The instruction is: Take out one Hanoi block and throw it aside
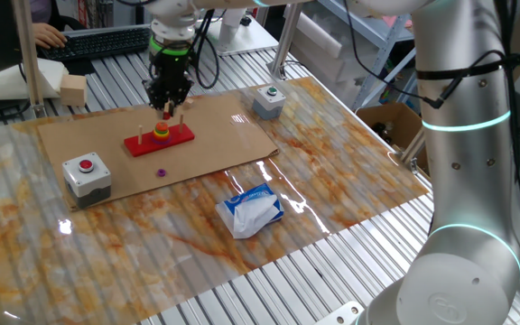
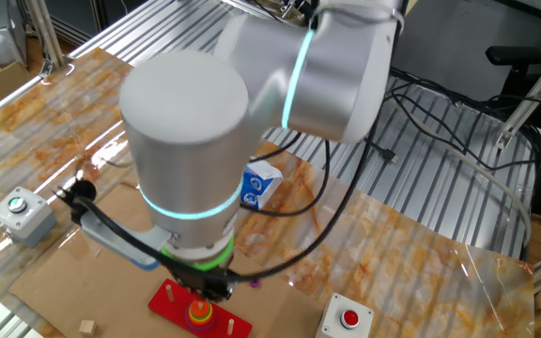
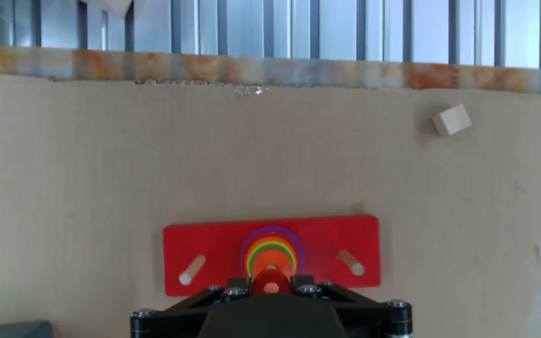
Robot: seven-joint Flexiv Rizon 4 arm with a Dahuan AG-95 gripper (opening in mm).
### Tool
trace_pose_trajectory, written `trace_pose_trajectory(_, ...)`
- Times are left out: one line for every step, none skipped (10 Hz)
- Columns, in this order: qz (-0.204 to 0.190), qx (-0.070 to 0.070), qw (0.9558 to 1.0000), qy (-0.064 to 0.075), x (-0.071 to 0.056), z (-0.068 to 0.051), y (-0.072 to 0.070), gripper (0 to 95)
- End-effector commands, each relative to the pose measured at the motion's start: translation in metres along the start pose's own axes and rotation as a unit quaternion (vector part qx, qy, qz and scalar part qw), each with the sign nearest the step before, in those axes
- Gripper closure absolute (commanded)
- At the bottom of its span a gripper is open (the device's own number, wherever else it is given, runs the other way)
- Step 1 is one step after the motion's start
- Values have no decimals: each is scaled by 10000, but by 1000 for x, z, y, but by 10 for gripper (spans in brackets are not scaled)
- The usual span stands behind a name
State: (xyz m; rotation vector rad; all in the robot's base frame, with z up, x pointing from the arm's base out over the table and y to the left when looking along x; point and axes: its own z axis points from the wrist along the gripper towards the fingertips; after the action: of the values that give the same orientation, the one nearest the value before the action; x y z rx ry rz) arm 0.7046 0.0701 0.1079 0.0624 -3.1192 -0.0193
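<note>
cardboard [image 1: 215, 135] lies under everything i work on, spread over the marbled table [image 1: 332, 194], and i take the red peg base [image 1: 143, 144] on it as my landmark. my pincer [image 1: 168, 106] hangs straight above the middle peg of that base, fingertips just over the ring stack. in the hand view the stack sits dead centre on the base [image 3: 205, 246]: a purple ring at the bottom, then yellow and orange ones, and above them the small red hanoi block [image 3: 270, 279], held clear of the rings and right at the lower edge where my fingers come in. my fingers are pinching that block, though how far apart they are i cannot tell; the black housing hides the tips in the hand view and the other views are too small.

bare wooden pegs [image 3: 192, 270] stand on either side of the stack. a tiny purple disc [image 1: 162, 171] lies loose on the cardboard just in front of the base. a grey box with a red button [image 1: 87, 173] sits to the base's near-left, a grey box with a green button [image 1: 267, 100] well off to its right, and a crumpled blue-and-white packet [image 1: 251, 210] lies on the table beyond the purple disc. a small wooden cube [image 3: 452, 120] rests on the cardboard behind the base.
</note>
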Motion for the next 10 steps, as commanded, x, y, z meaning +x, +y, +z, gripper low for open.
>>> trace_pose_trajectory(1, 13, 10000, -23, 7, 2, -1, 950)
trace_pose_trajectory(-13, 9, 10000, -27, 11, 1, -1, 950)
trace_pose_trajectory(-21, 15, 10000, -27, 16, 2, -1, 950)
trace_pose_trajectory(-29, 19, 10000, -27, 18, 2, -1, 950)
trace_pose_trajectory(-37, 21, 10000, -31, 24, 2, -2, 950)
trace_pose_trajectory(-35, 21, 10000, -32, 28, 3, -3, 950)
trace_pose_trajectory(-30, 23, 10000, -34, 34, 3, -3, 950)
trace_pose_trajectory(-30, 28, 10000, -41, 39, 3, -4, 950)
trace_pose_trajectory(-32, 29, 10000, -50, 44, 4, -5, 950)
trace_pose_trajectory(-9, 35, 10000, -60, 49, 6, -6, 950)
